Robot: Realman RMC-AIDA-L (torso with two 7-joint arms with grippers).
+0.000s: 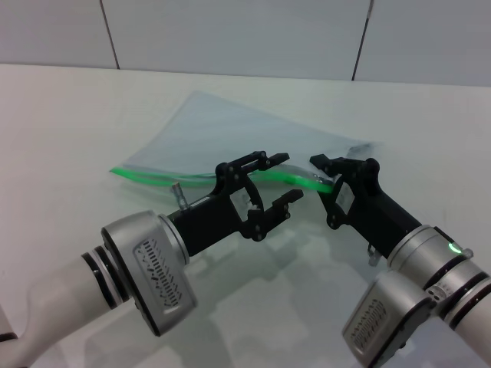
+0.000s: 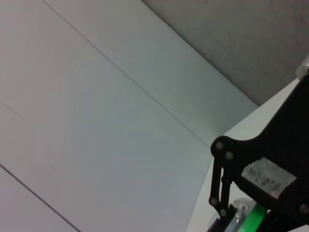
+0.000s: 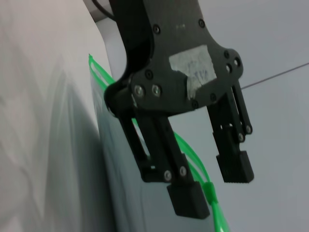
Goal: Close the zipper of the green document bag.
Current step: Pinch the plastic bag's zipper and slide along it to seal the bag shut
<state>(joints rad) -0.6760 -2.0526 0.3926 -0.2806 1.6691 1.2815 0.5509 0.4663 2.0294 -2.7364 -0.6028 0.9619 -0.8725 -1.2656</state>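
The green document bag [image 1: 230,134] lies on the white counter [image 1: 69,123], its zipper [image 1: 153,177] along the raised near edge so both arms can reach it. The left claw [image 1: 281,178] hovers over the middle of that strip, jaws wide apart and holding nothing, likely ready to pin the bag. The right claw [image 1: 322,172] is at the strip's right end near the slider; it holds the strip up
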